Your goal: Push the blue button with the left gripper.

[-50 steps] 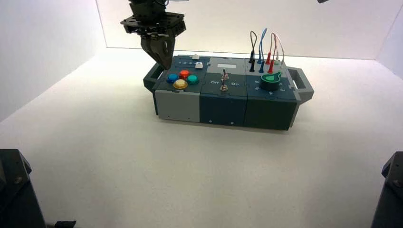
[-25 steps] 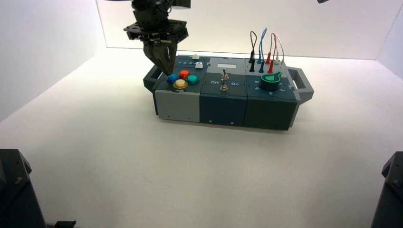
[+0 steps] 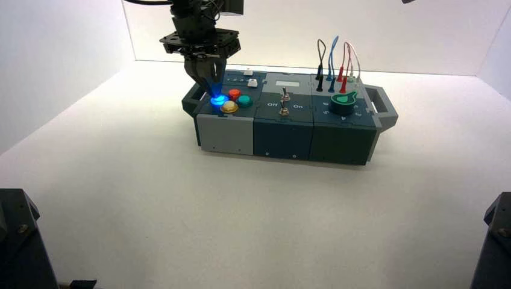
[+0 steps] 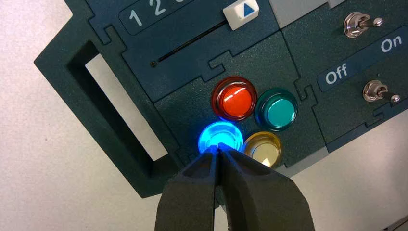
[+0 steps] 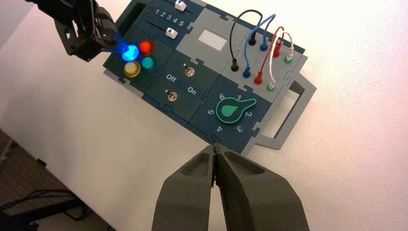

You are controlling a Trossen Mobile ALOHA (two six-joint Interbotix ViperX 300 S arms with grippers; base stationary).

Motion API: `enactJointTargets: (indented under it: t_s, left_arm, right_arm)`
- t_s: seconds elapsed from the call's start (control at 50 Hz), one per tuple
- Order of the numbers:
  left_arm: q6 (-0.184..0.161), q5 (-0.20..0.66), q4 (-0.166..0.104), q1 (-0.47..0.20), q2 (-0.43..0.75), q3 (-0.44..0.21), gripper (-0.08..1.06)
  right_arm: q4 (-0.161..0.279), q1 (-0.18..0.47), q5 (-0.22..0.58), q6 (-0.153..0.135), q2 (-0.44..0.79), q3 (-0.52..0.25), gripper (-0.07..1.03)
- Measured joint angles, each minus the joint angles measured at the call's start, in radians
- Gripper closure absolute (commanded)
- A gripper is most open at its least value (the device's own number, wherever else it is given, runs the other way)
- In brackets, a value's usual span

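The left gripper (image 4: 219, 153) is bearing down on the blue button (image 4: 220, 136) with its jaws pressed together into a single point, and the button is glowing bright blue under the tip, so the press looks to be registering. The button is sitting at the left end of the box (image 3: 283, 135), nearest the left handle (image 4: 98, 110), in a cluster of four. To do this well, I would say the tip should be staying centred on the dome and pushing straight down, since the glossy cap could be letting a pointed tip slide off to one side. There is little room for drift: the red button (image 4: 234, 99) is lying just beside it on one side and the yellow button (image 4: 262, 148) just beside it on another, with the teal-green button (image 4: 276, 110) near. A white slider cap (image 4: 241, 9) is sitting further along the panel, and two toggle switches (image 4: 370, 91) marked Off and On are standing in the middle section, well clear. The right gripper (image 5: 214, 159) is hanging high above the tabletop (image 3: 181, 198) off the knob (image 5: 234, 109) end, jaws pressed together, holding nothing.
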Motion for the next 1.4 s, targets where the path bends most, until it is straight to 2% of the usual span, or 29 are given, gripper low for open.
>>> enactJointTargets:
  t_s: [0.24, 0.7, 1.4]
  left_arm:
    - [0.014, 0.034, 0.002, 0.0, -0.009, -0.008, 1.01]
    - [0.023, 0.057, 0.009, -0.002, -0.156, -0.008, 1.01]
    - [0.025, 0.058, 0.006, -0.003, -0.156, -0.008, 1.01]
  right_arm:
    - [0.002, 0.002, -0.003, 0.0, 0.0, 0.0, 0.98]
    - [0.002, 0.0, 0.005, 0.0, 0.0, 0.0, 0.98]
    - [-0.003, 0.0, 0.006, 0.0, -0.014, 0.015, 0.98]
